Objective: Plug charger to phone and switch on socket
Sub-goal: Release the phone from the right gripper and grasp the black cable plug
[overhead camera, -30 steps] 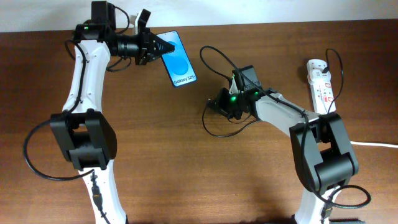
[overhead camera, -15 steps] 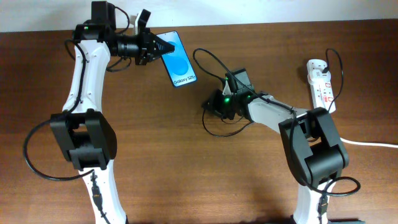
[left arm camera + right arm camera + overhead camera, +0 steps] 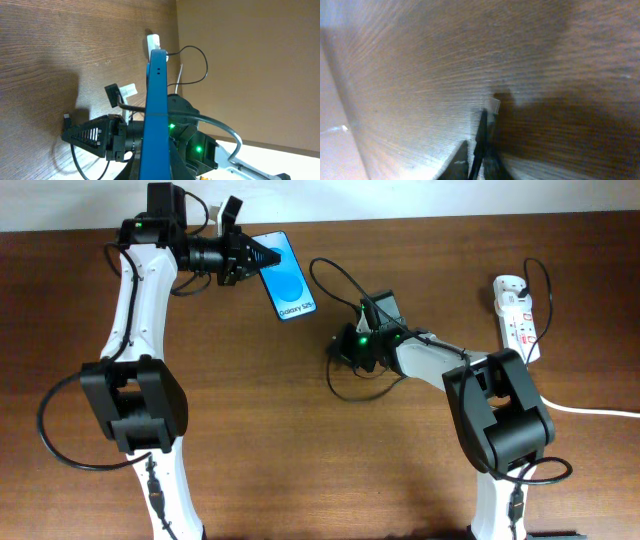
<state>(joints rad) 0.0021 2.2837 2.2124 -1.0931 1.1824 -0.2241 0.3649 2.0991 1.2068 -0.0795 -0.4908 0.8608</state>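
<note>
My left gripper (image 3: 260, 256) is shut on the top end of the phone (image 3: 289, 283), whose blue screen faces up and whose text end points at the right arm. In the left wrist view the phone (image 3: 155, 95) shows edge-on. My right gripper (image 3: 338, 352) is low over the table, just below and to the right of the phone, shut on the plug end of the charger (image 3: 352, 395), a thin black cable looping around it. In the right wrist view the fingers (image 3: 480, 150) pinch the plug, and its small tip (image 3: 493, 105) sticks out. The socket (image 3: 516, 315) lies at the far right.
The socket's thick white cord (image 3: 600, 412) runs off the right edge. The left wrist view shows the right gripper (image 3: 90, 137) close below the phone's lower end. The table's back edge and wall are just behind the left gripper.
My right gripper has moved a little to the left, nearer the phone's lower end, with the plug in it. The left arm and the phone have not moved.
</note>
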